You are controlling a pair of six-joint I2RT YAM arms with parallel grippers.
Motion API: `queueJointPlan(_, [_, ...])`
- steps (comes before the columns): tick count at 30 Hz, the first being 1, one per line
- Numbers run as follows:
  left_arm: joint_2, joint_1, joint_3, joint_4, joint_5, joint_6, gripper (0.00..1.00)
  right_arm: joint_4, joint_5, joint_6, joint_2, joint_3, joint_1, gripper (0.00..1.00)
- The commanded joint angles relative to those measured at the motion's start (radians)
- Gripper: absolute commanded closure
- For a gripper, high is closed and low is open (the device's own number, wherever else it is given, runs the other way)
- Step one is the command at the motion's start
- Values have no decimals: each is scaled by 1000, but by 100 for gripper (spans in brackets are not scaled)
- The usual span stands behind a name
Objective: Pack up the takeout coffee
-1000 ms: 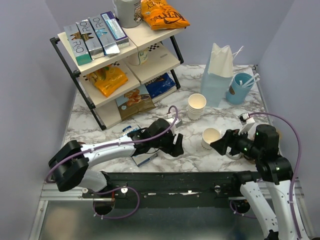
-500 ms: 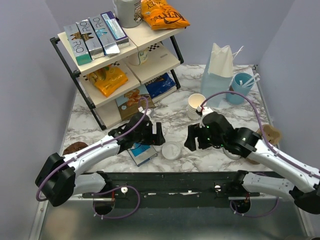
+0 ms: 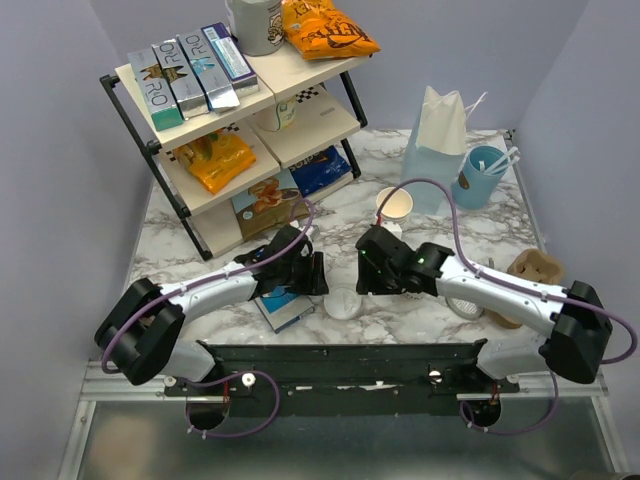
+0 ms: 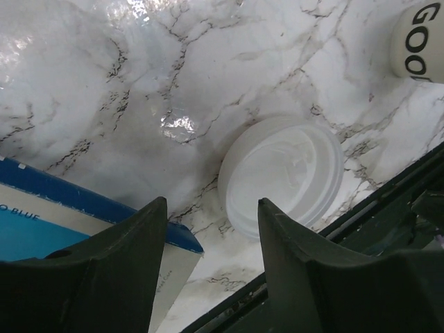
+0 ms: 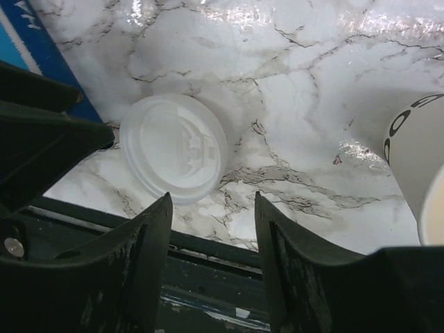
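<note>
1. Left gripper (image 4: 211, 206): fingers apart, nothing held. Right gripper (image 5: 213, 201): fingers apart, nothing held. Both hang low over the marble table (image 3: 180, 262), facing each other.
2. The loose white lid (image 3: 343, 303) lies flat between the 2 grippers, near the dark front rail (image 3: 350, 355) and just beside a blue box (image 3: 283, 305).
3. Takeout coffee cup (image 5: 416, 149): upright on the table to the right of the lid, apart from it. What shows of its mouth looks open. The right arm hides it in the top view. No lidded cup shows in any view.
4. Judgement: the step in hand is picking up the lid so the cup can be capped before packing. The task looks early.
5. Doing it well: only 1 gripper should close, since 2 on 1 small lid invites a finger clash. The right sits nearer the cup, so I would back the left away.
6. The lid is thin and flat. Pinch lightly across the rim, as it probably flexes, then lift straight up, clear of the rail.
7. Seat it level. A light paper cup may tip, so a steadying hold helps.
</note>
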Motion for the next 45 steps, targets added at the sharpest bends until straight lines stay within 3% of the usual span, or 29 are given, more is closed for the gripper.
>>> queueJointPlan(1, [41,3,17,37,74,44,41,-56,64,91,90,72,8,44])
queueJointPlan(8, [53,3,7,39,108,69,46,-52,22,109,185,97,14,51])
queueJointPlan(16, [84,3,3,49,119,87,63,-98,12,115,279,144,17,56])
queueJointPlan(28, [128,1,6,59,132,103,68,-78,-17,112,288,128,16,58])
queueJointPlan(39, [176,0,19,62,148,101,92,-64,-24,111,289,131,16,61])
queueJointPlan(45, [173,-8,22,60,139,103,96,-55,-22,91,291,154,17,62])
